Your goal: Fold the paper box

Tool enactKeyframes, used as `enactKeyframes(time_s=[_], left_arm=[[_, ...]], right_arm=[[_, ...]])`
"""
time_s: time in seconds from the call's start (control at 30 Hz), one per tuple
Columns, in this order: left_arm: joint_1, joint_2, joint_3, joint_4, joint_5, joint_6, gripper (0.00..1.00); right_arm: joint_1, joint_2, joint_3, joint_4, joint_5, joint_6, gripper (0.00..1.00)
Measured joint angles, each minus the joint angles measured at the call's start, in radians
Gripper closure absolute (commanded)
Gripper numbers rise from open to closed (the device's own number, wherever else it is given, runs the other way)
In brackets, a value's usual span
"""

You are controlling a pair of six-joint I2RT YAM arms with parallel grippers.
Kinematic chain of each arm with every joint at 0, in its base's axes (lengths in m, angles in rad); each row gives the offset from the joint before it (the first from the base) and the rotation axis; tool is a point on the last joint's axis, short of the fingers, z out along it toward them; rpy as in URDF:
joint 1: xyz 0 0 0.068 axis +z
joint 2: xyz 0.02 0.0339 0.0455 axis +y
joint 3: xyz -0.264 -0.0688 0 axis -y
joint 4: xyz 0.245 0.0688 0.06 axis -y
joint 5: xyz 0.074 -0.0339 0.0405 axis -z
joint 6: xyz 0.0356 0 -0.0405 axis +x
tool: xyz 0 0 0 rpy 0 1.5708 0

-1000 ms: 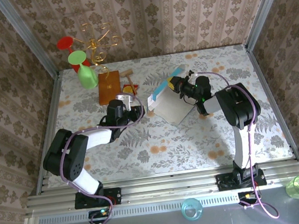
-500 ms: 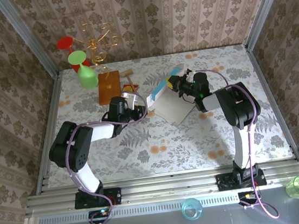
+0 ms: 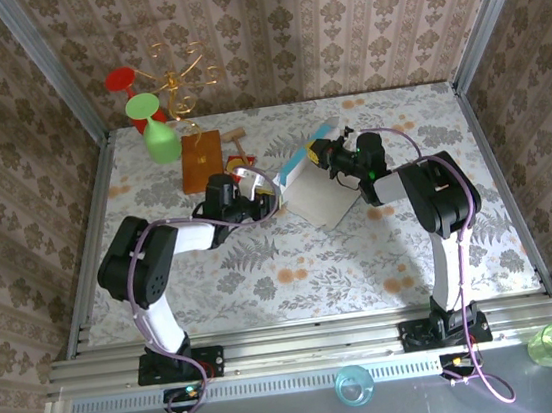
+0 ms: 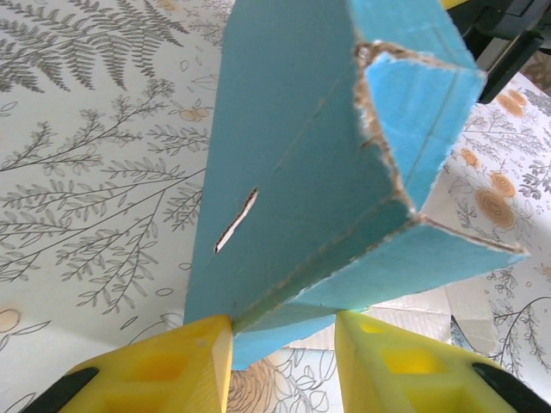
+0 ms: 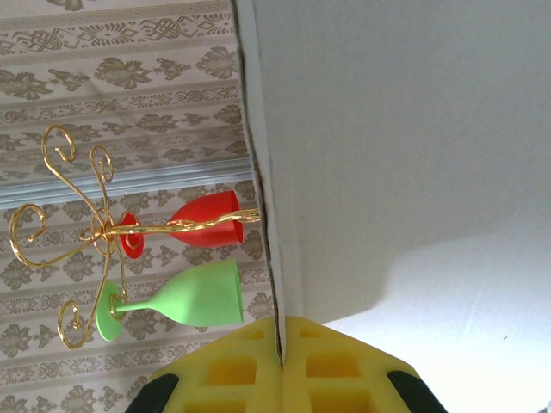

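Observation:
The paper box stands tilted at the table's middle back, light-blue outside, white inside. My left gripper is at the box's left lower corner. In the left wrist view its yellow fingers stand open, astride a blue flap corner, the left pad touching the fold; the gripper holds nothing tight. My right gripper is at the box's upper edge. In the right wrist view it is shut on the thin white wall of the box, the cardboard edge pinched between the pads.
An orange-brown wooden board lies left of the box, with small wooden pieces beside it. A green glass and a red glass hang by a gold rack at the back left. Two cups sit below the table's front rail.
My left gripper has moved right, up to the box's left corner. The right gripper keeps its hold and the box has barely shifted.

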Motion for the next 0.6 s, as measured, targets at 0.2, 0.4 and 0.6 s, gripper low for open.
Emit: enactKeyframes(time_s=[0.2, 0.4, 0.6], left_arm=[[-0.021, 0.015, 0.009, 0.015, 0.001, -0.002, 0.67], [-0.035, 0.015, 0.009, 0.066, -0.011, -0.042, 0.67], [-0.044, 0.016, 0.009, 0.129, -0.026, -0.085, 0.66]], right_arm=[[-0.003, 0.0, 0.004, -0.001, 0.001, 0.003, 1.0], [-0.002, 0.0, 0.016, -0.019, 0.005, 0.007, 1.0], [-0.001, 0.0, 0.017, -0.022, 0.005, 0.008, 1.0]])
